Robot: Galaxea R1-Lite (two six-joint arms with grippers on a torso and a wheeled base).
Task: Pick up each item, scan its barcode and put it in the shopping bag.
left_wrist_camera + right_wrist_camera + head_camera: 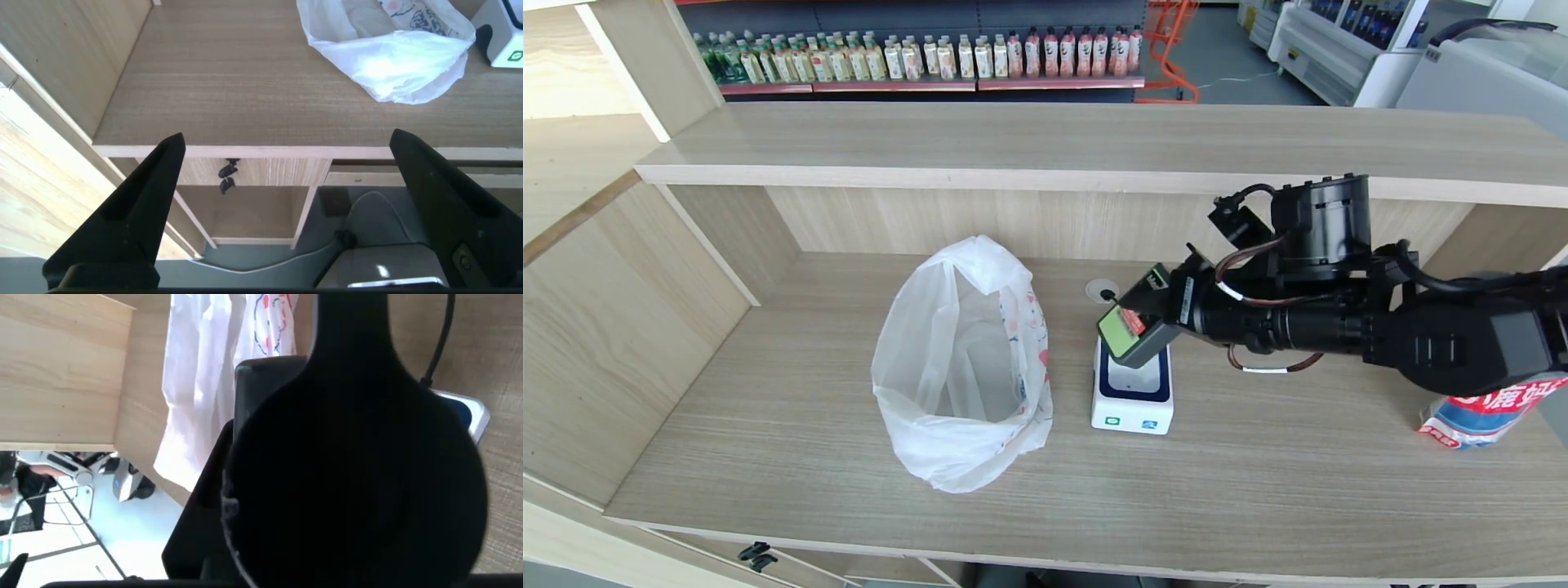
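Cannot make out barcode on green box point(1119, 333). Note box clamped in right gripper point(1150, 314), tilted just above scanner point(1134, 402). See packet point(1486, 415) half hidden under right arm, well apart. Find shopping bag point(964, 367) open just beside scanner. Record left gripper point(288, 145) spread wide, holding nothing, before counter point(245, 90) front edge.

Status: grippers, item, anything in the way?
Right gripper shut on green pack, over scanner. Left gripper open, off counter's front edge. Shopping bag open beside scanner, nothing between. One packet lying under right arm.
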